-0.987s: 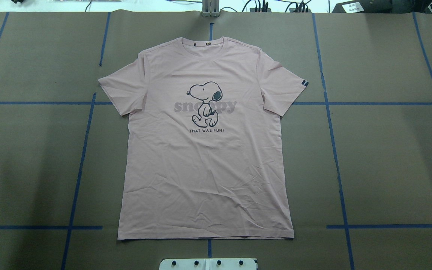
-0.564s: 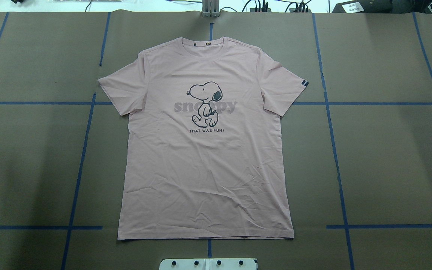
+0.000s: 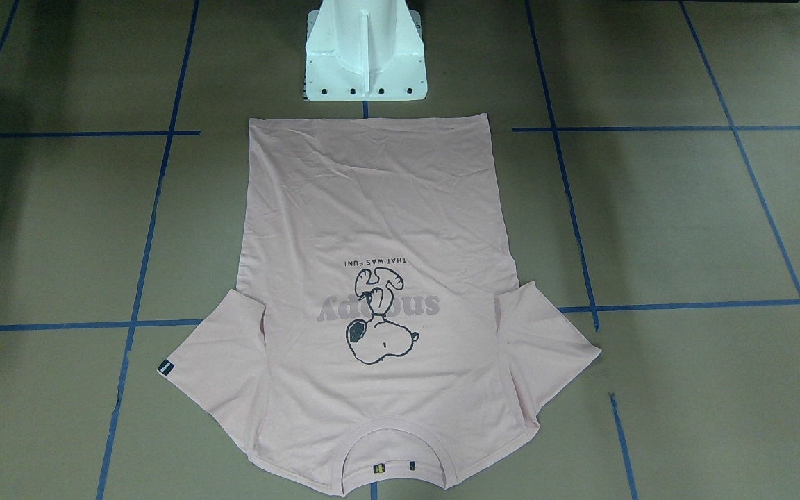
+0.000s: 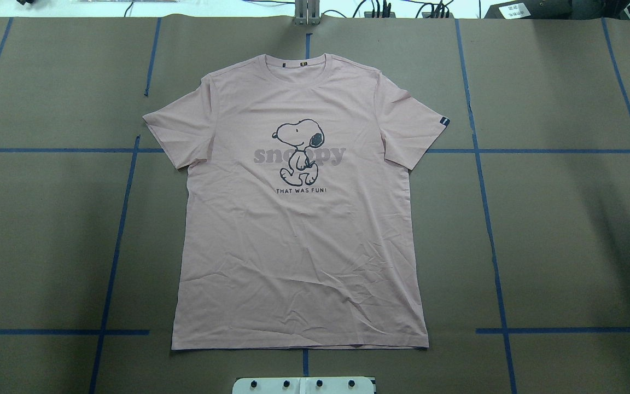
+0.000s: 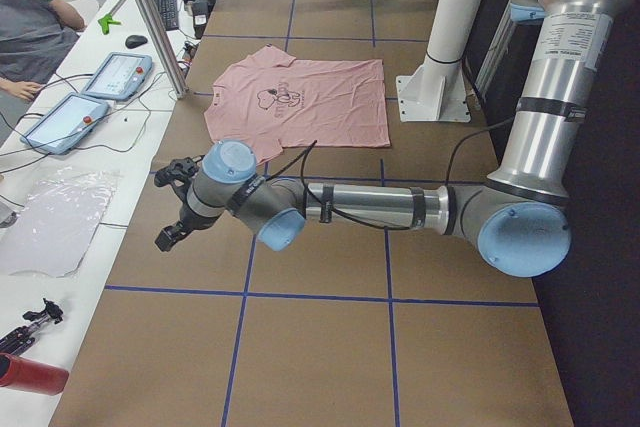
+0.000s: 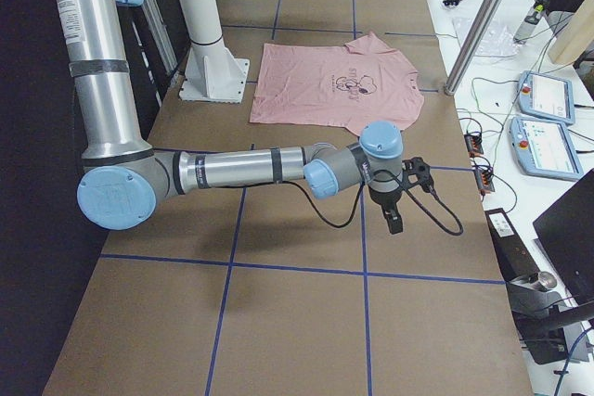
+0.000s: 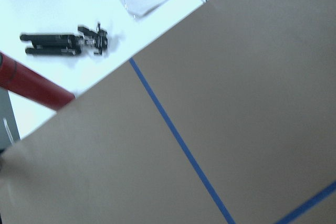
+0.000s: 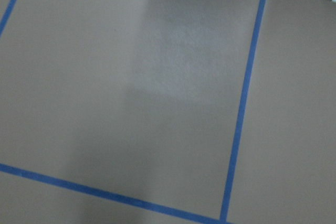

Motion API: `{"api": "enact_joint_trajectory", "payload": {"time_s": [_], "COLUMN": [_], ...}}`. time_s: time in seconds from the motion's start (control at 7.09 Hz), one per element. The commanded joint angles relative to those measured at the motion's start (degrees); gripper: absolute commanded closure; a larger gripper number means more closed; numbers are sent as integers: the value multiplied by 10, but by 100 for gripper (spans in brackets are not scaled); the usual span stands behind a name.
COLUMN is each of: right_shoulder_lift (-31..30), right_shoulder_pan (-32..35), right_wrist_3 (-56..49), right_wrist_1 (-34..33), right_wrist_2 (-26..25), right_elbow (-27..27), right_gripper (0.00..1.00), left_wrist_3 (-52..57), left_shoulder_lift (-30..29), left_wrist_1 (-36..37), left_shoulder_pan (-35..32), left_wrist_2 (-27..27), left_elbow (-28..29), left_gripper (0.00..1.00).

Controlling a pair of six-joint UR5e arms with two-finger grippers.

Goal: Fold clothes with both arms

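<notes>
shirt (image 4: 298,235) flat, print up, centred on table (image 4: 566,246), collar far from robot, laid ready for first fold | left gripper (image 5: 170,205), right gripper (image 6: 404,197) hang well aside, leaving cloth unobstructed | jaws: cannot tell

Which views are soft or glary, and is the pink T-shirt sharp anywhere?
Left wrist view: soft, white side table blown out. Right wrist view: pale glare patch on the brown paper table cover. Overhead view: pale pink short-sleeved T-shirt sharp, print legible, broad shadows on the paper either side.
</notes>
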Motion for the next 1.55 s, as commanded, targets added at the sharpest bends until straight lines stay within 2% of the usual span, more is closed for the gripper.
{"api": "enact_joint_trajectory", "payload": {"time_s": [0.0, 0.14, 0.28, 0.42, 0.56, 0.71, 0.85, 1.13, 1.41], "right_shoulder_lift": [17, 56, 90, 121, 159, 188, 191, 191, 189], "right_shoulder_pan": [-60, -101, -153, -226, -273, -296, -312, -342, -362], "right_wrist_3": [148, 247, 322, 387, 430, 435, 436, 438, 438], "right_wrist_1": [139, 162, 159, 154, 153, 165, 170, 168, 166], "right_wrist_2": [-7, -26, -72, -157, -202, -235, -255, -295, -320], "right_elbow": [-7, -17, -18, -31, -68, -129, -143, -148, -148], "right_gripper": [0, 0, 1, 9, 12, 17, 19, 29, 31], "left_wrist_3": [-178, -244, -262, -262, -263, -263, -264, -264, -263], "left_shoulder_lift": [-27, -32, -46, -46, -46, -46, -46, -45, -45], "left_wrist_1": [-99, -136, -130, -129, -130, -132, -133, -134, -135], "left_shoulder_pan": [72, 147, 177, 177, 177, 177, 177, 177, 177], "left_wrist_2": [-5, -3, 0, 0, 0, -1, -1, -1, -1], "left_elbow": [-15, -16, -11, -10, -14, -15, -16, -17, -17], "left_gripper": [0, 0, 0, 0, 0, 0, 0, 0, 0]}}
